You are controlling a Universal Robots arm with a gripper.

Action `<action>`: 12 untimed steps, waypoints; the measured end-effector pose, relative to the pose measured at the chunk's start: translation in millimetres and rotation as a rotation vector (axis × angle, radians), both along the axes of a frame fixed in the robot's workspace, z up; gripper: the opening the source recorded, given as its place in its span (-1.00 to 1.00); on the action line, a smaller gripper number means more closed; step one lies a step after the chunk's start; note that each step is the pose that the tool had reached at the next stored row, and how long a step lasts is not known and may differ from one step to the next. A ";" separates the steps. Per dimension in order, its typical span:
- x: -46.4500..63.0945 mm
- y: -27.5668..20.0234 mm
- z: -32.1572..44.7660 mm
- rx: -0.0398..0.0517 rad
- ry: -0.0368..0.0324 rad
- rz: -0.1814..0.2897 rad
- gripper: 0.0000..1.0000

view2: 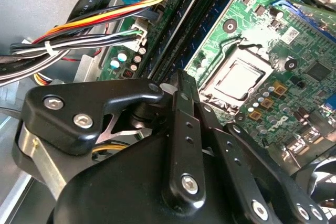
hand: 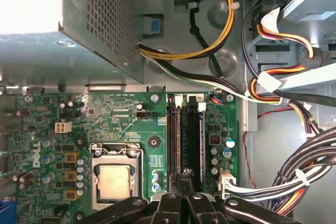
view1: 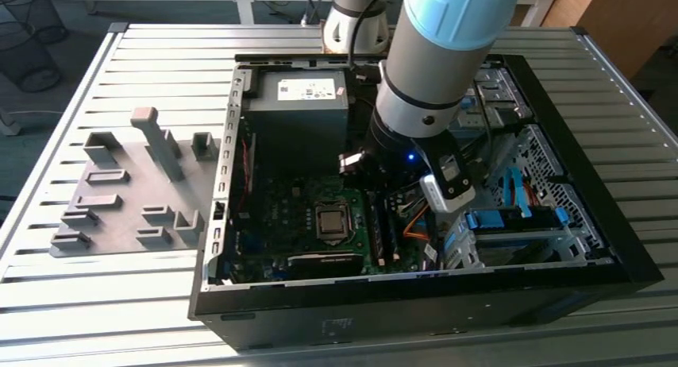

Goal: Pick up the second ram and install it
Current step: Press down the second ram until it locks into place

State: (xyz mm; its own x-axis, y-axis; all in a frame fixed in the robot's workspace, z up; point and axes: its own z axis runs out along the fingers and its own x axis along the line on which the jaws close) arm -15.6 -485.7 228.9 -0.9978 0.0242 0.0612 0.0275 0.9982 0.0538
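**Step in hand.** The work stands at the seating stage, judged from position. The arm reaches down into the open black steel computer case (view1: 593, 248). The black metal two-finger claw (hand: 184, 176) hangs directly over the bank of long black memory slots (hand: 174, 135) on the green motherboard (hand: 121, 124), beside the silver square processor (hand: 114, 181).

**Claw state.** In both wrist views the fingers are drawn together with no gap showing at the tips. Nothing can be seen gripped between them. The tips point down onto the slot bank. Whether they touch it cannot be told.

**Location of the part.** The second ram (hand: 193, 135), a thin blue-green board stick, appears to stand edge-up in the slot in line with the fingertips. Whether it is fully latched cannot be told. The grey plastic slotted holder tray (view1: 117, 224) lies on the ribbed metal table (view1: 159, 65), outside the case on the exterior view's left and well apart from the claw.

**Requirements for further motion.** Any further motion calls for force straight along the slot, with the stick square to it. It also calls for clearance from the bundle of yellow, orange and black cables (hand: 283, 85) near the slots.
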 end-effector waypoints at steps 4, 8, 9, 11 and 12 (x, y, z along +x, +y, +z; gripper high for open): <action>0.0 0.0 -6.4 0.0006 0.0000 0.000 -0.79; 0.0 -0.1 -9.3 -0.0003 0.0004 0.000 -0.79; 0.0 -0.1 -9.9 -0.0003 0.0004 0.000 -0.79; 0.0 -0.1 -11.3 -0.0001 0.0002 0.000 -0.79; 0.0 0.0 -12.6 0.0004 0.0001 0.000 -0.79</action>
